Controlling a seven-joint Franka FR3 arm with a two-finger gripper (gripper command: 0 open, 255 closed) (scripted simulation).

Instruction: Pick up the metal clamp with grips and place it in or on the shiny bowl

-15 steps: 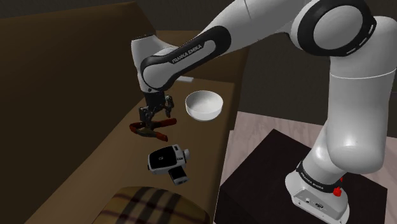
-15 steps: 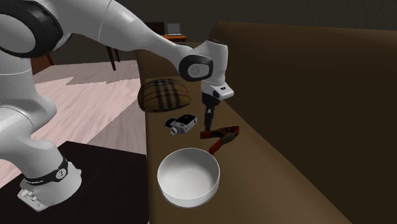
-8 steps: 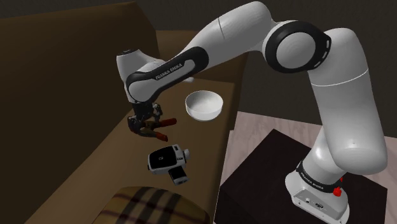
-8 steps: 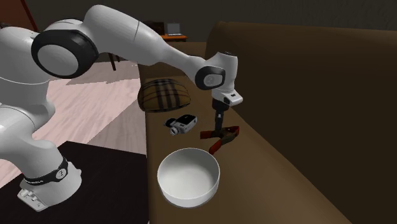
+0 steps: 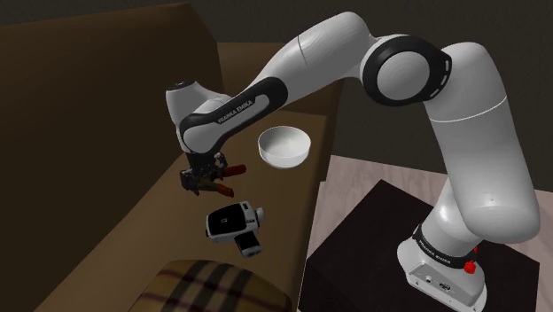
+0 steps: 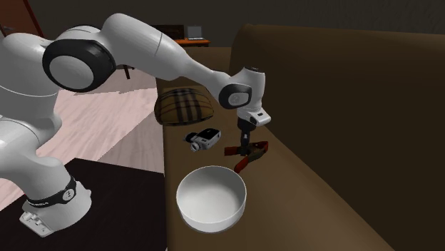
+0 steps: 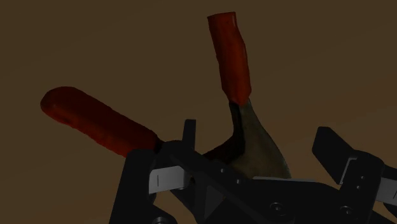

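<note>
Brown sofa seat (image 5: 151, 232) for a work surface. Lay flat on it: red-gripped metal clamp (image 7: 254, 143), handles splayed. Straddled by the gripper (image 5: 200, 179), fingers (image 7: 337, 156) wide apart, gripping nothing, probably lined up to pinch the pivot. Sat nearby for a short carry: white bowl (image 5: 284, 158). Also nearby: small camera. Farther off: plaid cushion (image 5: 221, 288).

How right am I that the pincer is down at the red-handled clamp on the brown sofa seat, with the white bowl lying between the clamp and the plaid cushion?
Nearly: the shoulder view shows the black-and-white camera, not the white bowl, lying between the clamp and the plaid cushion; the bowl sits beyond the clamp. The pincer is down at the clamp on the brown sofa seat.
</note>
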